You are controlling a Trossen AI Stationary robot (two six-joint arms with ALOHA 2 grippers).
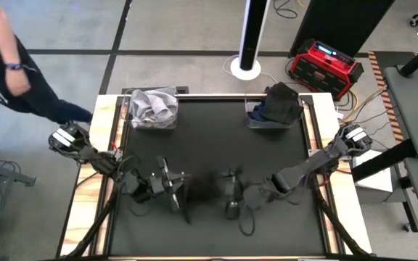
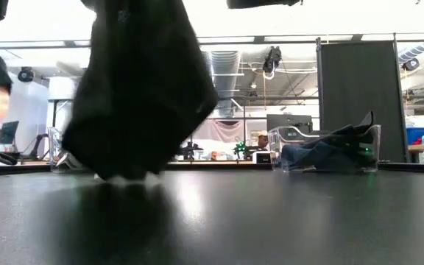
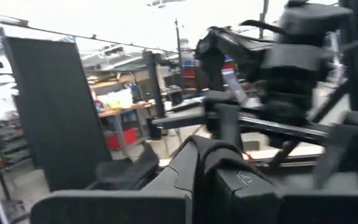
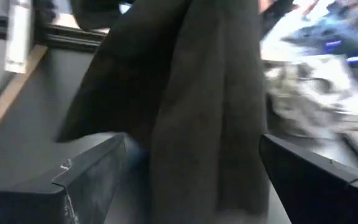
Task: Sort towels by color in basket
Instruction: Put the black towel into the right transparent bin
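Low view puts a black towel [image 2: 138, 88] right in front of you, hanging down with its bottom edge at the dark table [image 2: 271, 221]. From above, both grippers meet near the table's front middle: your left gripper [image 1: 176, 185] and right gripper [image 1: 231, 194] sit on either side of that dark cloth. Your left wrist camera shows its fingers [image 3: 229, 180] closed on a fold of the black fabric. Your right wrist camera shows its fingers [image 4: 92, 174] spread apart with the towel hanging between them; whether they touch it you cannot tell. Farther back, two clear baskets stand at the far edge: the left basket [image 1: 153, 109] holds white and grey towels, the right basket [image 1: 276, 109] holds dark ones. A person [image 1: 6, 65] stands beyond the far left corner.
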